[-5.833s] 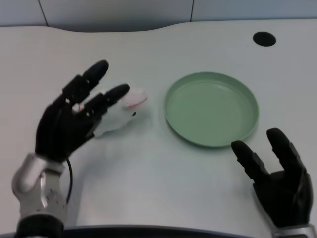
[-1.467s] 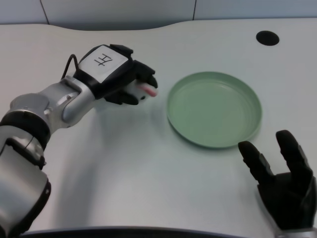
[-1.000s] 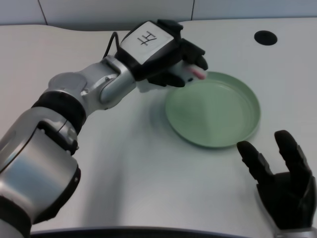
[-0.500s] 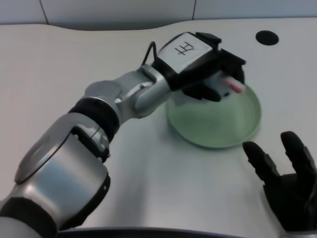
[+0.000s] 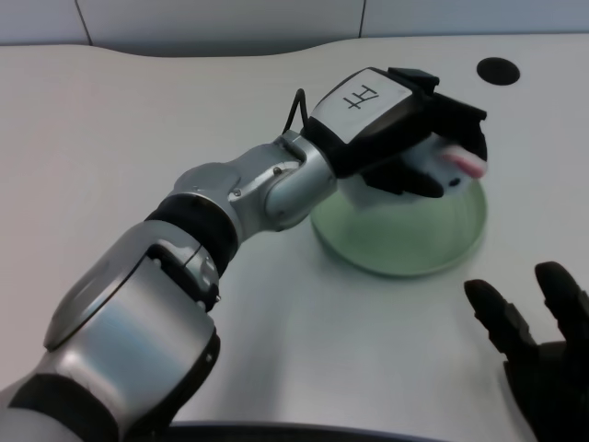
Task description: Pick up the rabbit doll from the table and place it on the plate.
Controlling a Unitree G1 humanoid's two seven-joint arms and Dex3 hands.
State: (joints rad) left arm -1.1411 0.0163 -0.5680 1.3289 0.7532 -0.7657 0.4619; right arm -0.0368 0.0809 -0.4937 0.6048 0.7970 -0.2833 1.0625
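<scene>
left hand (image 5: 405,129) grips rabbit doll (image 5: 451,166) | white, pink ear | above green plate (image 5: 405,241)

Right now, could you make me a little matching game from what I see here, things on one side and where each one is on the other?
Things:
1. rabbit doll
2. green plate
3. black round hole
4. right hand

Places:
A. bottom right corner, holding nothing
B. in the table top, near the far right edge
C. gripped by the left hand
D. on the table, beneath the left hand

Pairs: 1-C, 2-D, 3-B, 4-A
</scene>
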